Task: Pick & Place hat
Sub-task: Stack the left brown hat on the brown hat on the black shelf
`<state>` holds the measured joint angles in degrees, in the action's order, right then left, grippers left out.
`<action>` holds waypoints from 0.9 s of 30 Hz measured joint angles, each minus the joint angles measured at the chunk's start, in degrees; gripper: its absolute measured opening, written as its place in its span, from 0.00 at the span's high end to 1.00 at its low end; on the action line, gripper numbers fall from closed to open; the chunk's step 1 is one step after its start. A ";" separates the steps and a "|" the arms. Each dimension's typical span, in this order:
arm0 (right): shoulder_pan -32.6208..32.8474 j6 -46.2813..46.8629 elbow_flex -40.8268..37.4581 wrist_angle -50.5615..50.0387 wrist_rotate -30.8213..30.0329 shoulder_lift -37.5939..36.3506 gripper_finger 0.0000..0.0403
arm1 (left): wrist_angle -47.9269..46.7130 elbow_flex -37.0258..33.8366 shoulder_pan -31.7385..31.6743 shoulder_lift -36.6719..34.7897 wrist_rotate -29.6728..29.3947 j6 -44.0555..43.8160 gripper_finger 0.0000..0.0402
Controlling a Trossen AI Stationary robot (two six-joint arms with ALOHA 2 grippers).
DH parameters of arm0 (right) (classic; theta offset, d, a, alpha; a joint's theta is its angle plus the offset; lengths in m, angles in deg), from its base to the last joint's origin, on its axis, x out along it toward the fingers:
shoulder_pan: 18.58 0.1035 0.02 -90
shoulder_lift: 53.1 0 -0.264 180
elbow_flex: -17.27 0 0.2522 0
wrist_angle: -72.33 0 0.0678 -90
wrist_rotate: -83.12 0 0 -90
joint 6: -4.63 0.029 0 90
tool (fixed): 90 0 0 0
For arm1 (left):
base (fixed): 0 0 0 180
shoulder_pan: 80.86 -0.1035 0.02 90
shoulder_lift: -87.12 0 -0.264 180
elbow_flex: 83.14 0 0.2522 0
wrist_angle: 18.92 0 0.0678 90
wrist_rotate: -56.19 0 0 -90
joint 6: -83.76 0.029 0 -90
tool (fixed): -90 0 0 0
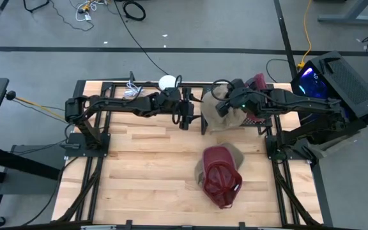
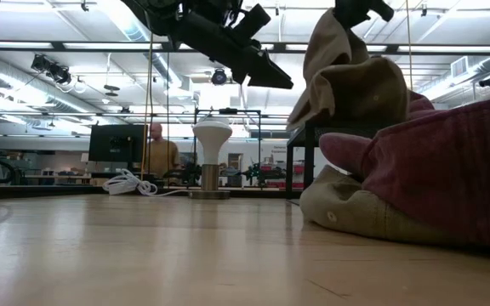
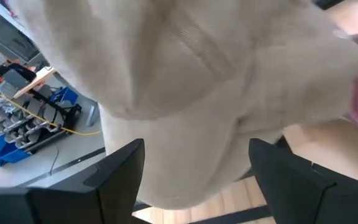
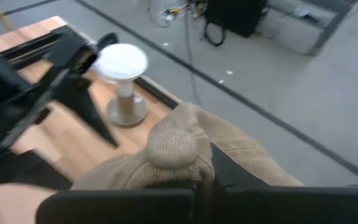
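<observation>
Tan hat (image 1: 225, 110) hangs above the table's far edge, pinched in the right gripper (image 1: 223, 105). Left gripper (image 1: 185, 121), fingers apart beside it, should probably close on loose cloth squarely.

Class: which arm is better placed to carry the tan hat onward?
Right. The right gripper is shut on the raised tan hat; the left gripper hangs open beside it, holding nothing.
</observation>
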<state>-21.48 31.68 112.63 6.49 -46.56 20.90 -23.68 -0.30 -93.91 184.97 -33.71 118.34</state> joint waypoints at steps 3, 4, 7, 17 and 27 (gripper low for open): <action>0.00 1.17 -1.03 0.05 2.90 0.00 1.00 | -0.14 -0.04 -0.79 0.72 0.02 -1.06 0.26; 0.00 1.38 -1.54 0.03 3.35 0.00 1.00 | 0.68 -0.01 -0.96 1.37 -0.03 -1.10 0.26; -0.01 1.46 -2.89 0.03 4.27 0.02 1.00 | 0.47 -0.04 -1.38 3.26 0.01 -1.10 0.26; 0.00 3.24 -3.46 -5.46 6.02 0.04 1.00 | 6.46 -0.03 -1.58 6.79 -1.13 -0.66 0.26; -0.02 -1.56 -3.46 -11.54 16.59 0.04 0.95 | 8.00 -0.02 -1.57 6.92 0.17 -0.99 0.27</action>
<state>-21.50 30.12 109.16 -5.06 -29.97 20.94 -15.68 -0.32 -95.48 191.89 -33.54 117.34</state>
